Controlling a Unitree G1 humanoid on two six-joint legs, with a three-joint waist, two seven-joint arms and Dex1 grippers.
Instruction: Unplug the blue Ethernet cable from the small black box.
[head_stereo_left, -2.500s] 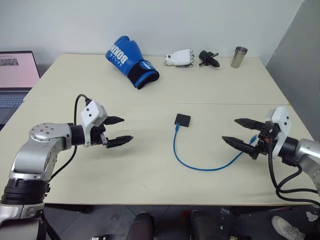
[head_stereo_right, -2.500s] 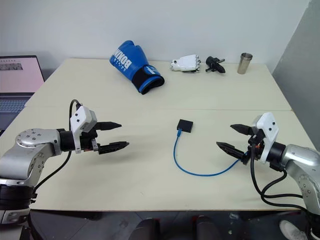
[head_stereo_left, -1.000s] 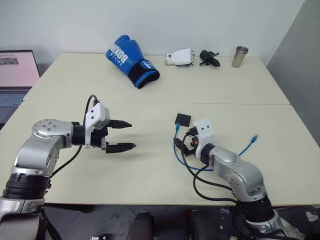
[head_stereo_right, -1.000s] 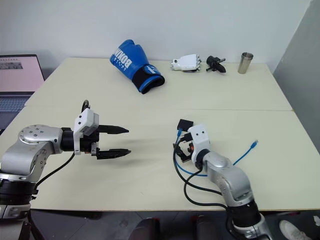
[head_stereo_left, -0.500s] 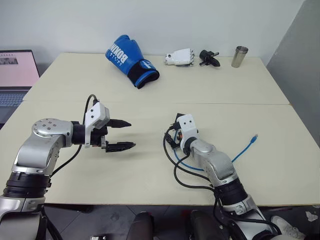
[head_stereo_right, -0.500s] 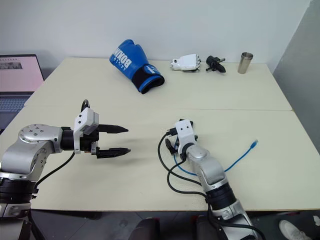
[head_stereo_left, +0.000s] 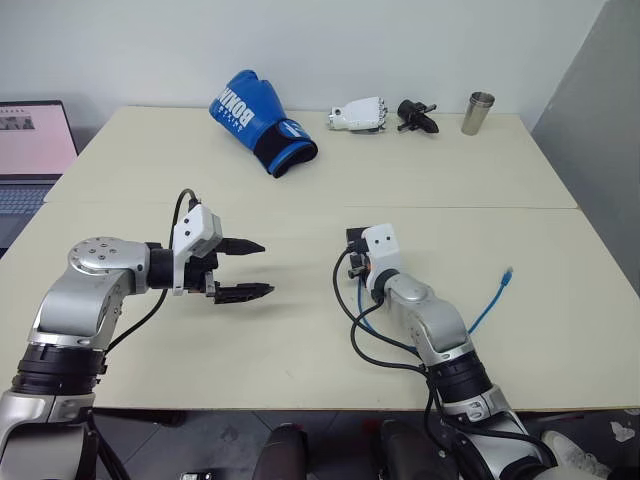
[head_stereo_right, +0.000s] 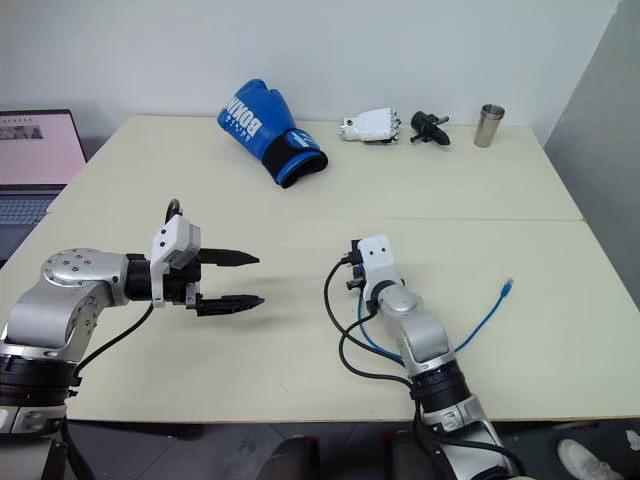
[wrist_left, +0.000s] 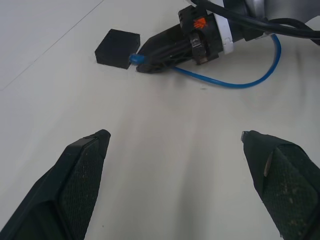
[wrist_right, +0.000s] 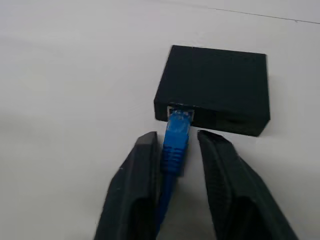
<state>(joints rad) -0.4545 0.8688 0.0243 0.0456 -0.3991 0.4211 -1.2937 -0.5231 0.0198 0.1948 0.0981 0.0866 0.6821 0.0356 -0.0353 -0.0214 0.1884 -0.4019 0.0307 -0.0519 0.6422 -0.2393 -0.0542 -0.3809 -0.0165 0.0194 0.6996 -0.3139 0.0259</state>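
right fingers closing around the plug, cable seated in the box

up front, the left eye view has the table (head_stereo_left: 150, 135) carrying a blue boxing glove (head_stereo_left: 262, 122) near its far edge, with a white robot hand (head_stereo_left: 358, 115), a black claw gadget (head_stereo_left: 417, 116) and a metal cup (head_stereo_left: 478, 112) in a row toward the far right corner. a laptop (head_stereo_left: 35, 150) sits off the table's left edge. the left gripper (head_stereo_left: 250, 269) hovers over the near left part, fingers spread wide and holding nothing, well apart from the box. the right gripper's white wrist housing hides most of the small black box (head_stereo_left: 354, 236) at mid-table. the blue ethernet cable (head_stereo_left: 487, 298) loops from under that arm toward the right edge, its free plug lying on the bare top.

left wrist view: the box lies flat on the table, the cable's blue plug at its edge, with the right gripper (wrist_left: 147, 59) closing in around it. the cable curves away behind that arm.

right wrist view: the plug sits in the box's port. the two black fingers (wrist_right: 137, 195) stand narrow on either side of the plug's boot, not yet pressed against it.
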